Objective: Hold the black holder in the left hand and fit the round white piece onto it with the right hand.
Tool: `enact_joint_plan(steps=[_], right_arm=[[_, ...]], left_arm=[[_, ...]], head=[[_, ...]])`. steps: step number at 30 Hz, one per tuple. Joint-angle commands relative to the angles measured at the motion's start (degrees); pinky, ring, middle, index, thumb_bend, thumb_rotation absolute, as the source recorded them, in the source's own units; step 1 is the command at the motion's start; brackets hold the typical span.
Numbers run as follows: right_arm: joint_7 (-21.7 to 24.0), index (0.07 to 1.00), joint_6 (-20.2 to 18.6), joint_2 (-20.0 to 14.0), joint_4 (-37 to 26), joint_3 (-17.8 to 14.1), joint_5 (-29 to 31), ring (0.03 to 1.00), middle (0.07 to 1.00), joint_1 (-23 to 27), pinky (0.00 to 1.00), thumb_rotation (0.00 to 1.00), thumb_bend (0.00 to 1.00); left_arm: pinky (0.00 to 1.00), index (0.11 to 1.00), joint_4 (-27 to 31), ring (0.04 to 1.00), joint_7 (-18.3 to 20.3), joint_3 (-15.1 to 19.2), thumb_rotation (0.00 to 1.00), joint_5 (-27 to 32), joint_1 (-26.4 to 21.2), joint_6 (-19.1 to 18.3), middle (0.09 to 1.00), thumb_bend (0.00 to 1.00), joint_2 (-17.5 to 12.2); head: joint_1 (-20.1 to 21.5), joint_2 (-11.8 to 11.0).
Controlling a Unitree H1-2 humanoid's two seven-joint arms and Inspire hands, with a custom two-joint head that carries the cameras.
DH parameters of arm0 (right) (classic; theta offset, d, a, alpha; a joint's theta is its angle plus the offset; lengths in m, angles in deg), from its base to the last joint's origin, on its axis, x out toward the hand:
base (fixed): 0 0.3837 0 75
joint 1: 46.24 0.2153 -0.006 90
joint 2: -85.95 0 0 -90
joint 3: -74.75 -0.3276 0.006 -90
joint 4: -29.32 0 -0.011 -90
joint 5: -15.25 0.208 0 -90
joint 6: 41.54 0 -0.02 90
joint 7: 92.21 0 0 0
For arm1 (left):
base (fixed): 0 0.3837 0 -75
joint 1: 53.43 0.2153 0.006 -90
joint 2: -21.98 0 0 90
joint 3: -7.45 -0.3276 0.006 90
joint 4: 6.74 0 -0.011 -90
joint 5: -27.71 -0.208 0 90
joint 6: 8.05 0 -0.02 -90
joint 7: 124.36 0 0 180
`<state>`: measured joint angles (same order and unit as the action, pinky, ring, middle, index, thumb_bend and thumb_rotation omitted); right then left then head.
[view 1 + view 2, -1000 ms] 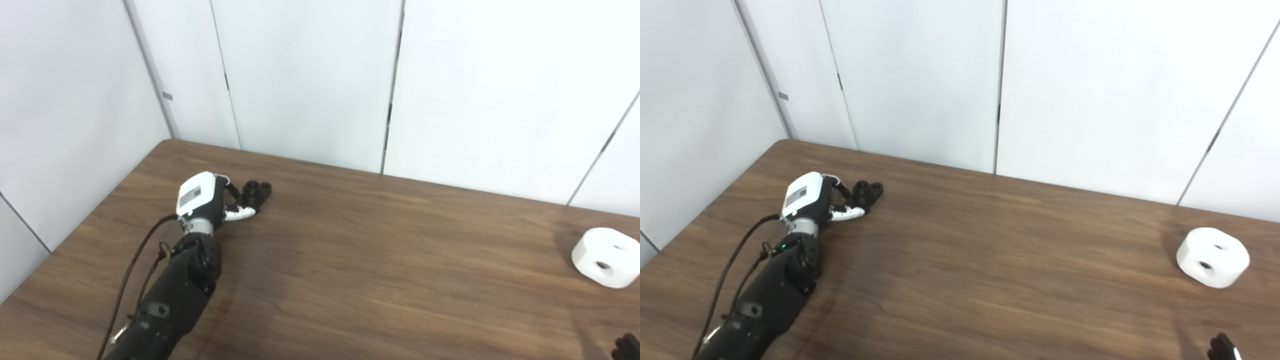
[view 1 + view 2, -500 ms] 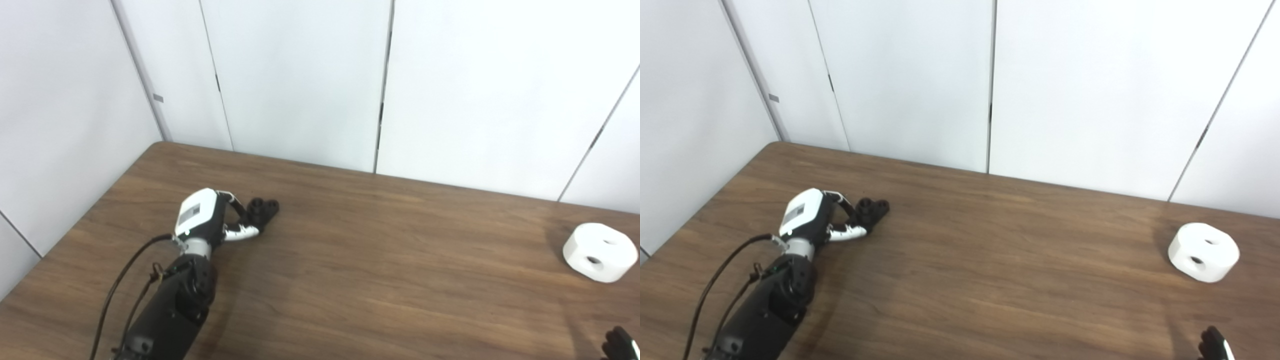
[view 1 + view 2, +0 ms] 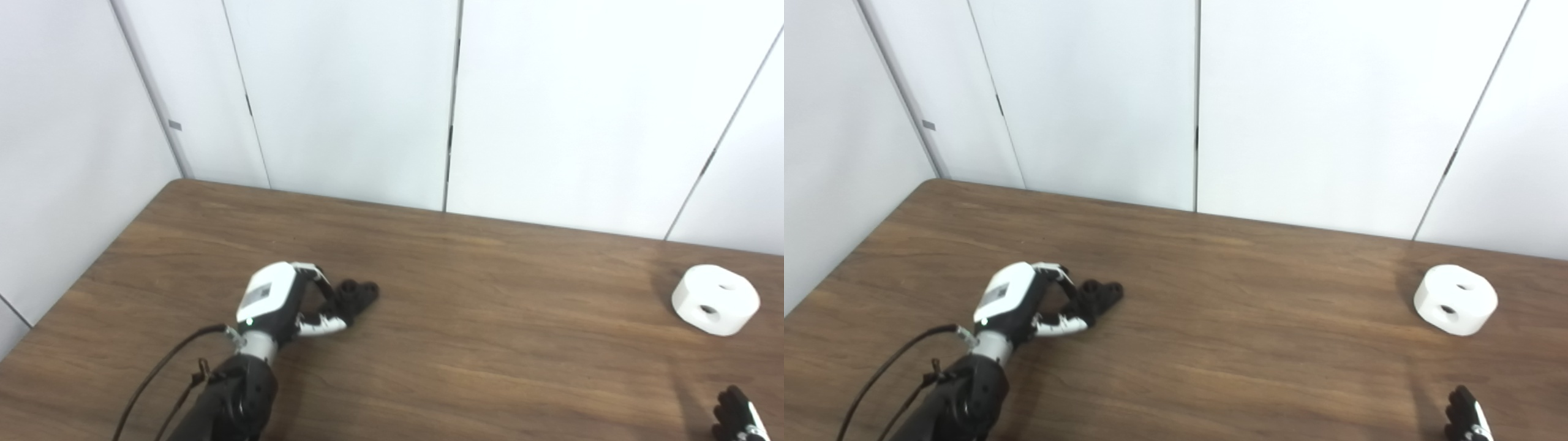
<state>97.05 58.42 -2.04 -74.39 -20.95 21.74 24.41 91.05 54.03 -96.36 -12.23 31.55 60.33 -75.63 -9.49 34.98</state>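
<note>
The black holder (image 3: 358,294), a small dark piece with two round sockets on top, sits low over the wooden table (image 3: 490,343) left of centre. My left hand (image 3: 282,303) is shut on its near end, with the tips of fingers and thumb pinching it. The round white piece (image 3: 715,300), a thick disc with holes in its top and side, rests on the table at the far right with nothing touching it. Only the dark fingertips of my right hand (image 3: 738,419) show at the bottom right corner, well short of the white piece.
White wall panels (image 3: 343,98) stand right behind the table's back edge and along its left side. A black cable (image 3: 159,380) hangs along my left forearm.
My left hand has drawn the black holder from the back left toward the near middle of the table. My right hand has crept up into view. The camera has also shifted.
</note>
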Motion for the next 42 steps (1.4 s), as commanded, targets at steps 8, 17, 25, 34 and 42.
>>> enact_joint_plan(steps=[8,17,25,34,42], right_arm=[[-0.1,1.0,-0.3,1.6,-1.0,2.0,-0.8,1.0,1.0,-1.1,1.0,1.0,0.62],[-0.9,1.0,-0.8,2.1,-2.5,2.9,-2.4,1.0,1.0,-0.9,1.0,1.0,0.61],[-1.7,1.0,-3.5,3.2,-4.2,3.7,-3.7,1.0,1.0,-0.4,1.0,1.0,0.63],[-2.5,1.0,-5.9,3.7,-5.9,4.7,-4.6,1.0,0.994,0.2,1.0,1.0,0.62],[-3.0,1.0,-7.5,4.2,-7.1,4.8,-5.5,1.0,0.987,0.5,1.0,1.0,0.65]], left_arm=[[0.82,0.49,4.9,0.882,3.4,-6.8,0.05,-3.3,6.7,5.8,0.812,0.52,1.0],[0.87,0.491,8.5,0.876,4.6,-10.8,0.05,-6.6,10.1,8.7,0.808,0.52,1.6],[0.85,0.489,10.8,0.868,5.5,-14.3,0.05,-8.2,12.1,11.0,0.798,0.52,3.4],[0.86,0.49,11.0,0.873,6.6,-17.4,0.05,-12.1,12.9,11.6,0.805,0.52,6.4],[0.85,0.489,8.6,0.864,4.3,-20.5,0.05,-16.4,13.3,14.8,0.802,0.52,7.5]], head=[[2.5,2.2],[5.1,4.8],[7.9,7.4],[10.3,10.4],[11.5,11.8]])
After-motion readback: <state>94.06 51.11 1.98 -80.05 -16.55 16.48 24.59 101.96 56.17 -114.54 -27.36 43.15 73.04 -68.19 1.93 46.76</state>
